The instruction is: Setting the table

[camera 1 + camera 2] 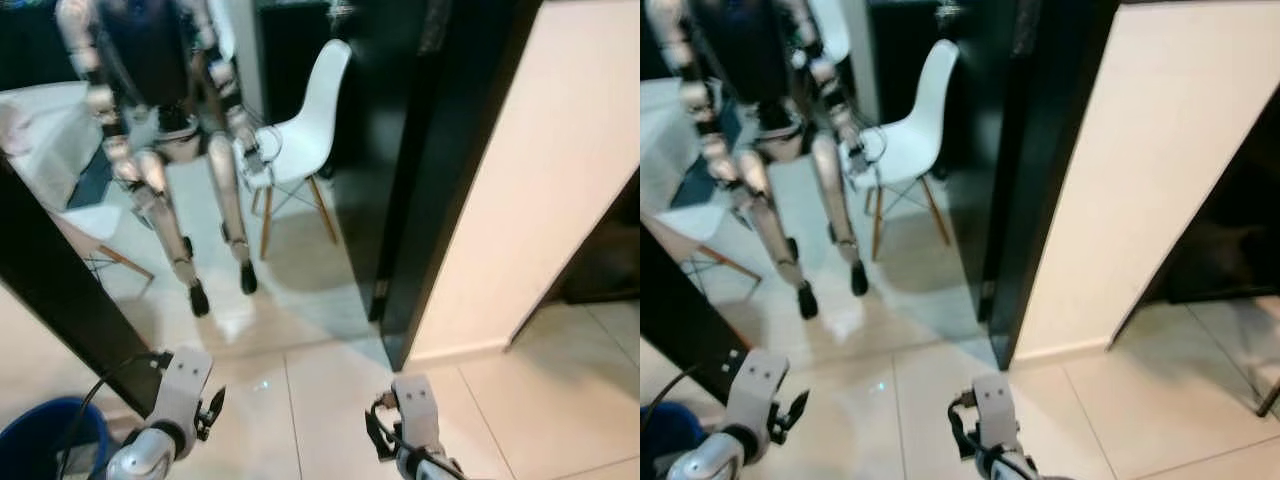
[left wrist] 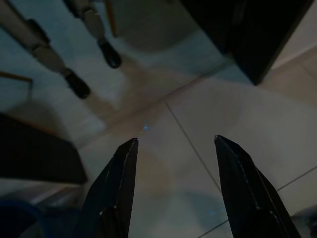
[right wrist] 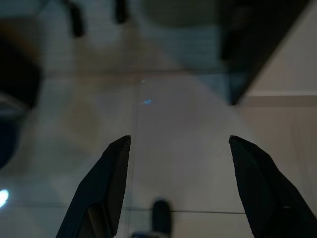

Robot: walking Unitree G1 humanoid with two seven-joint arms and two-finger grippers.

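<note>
A black-framed doorway stands open, showing a silver humanoid robot [image 1: 165, 120] standing on pale glossy floor tiles [image 1: 300, 400]. Beside the humanoid robot stands a white moulded chair on wooden legs [image 1: 305, 130]. A cream wall panel [image 1: 540, 170] rises on the right. Low down, both silver arms hang, the left tool [image 1: 208, 412] near a blue round bucket [image 1: 45, 440], the right tool [image 1: 378, 438] over the tiles.

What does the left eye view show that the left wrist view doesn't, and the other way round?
Left eye view: the white chair through the doorway, the humanoid robot's body and the right gripper. Left wrist view: the left gripper close up, fingers apart and holding nothing. Both: the tiled floor, the cream wall panel, the blue bin and the humanoid robot's black feet.
</note>
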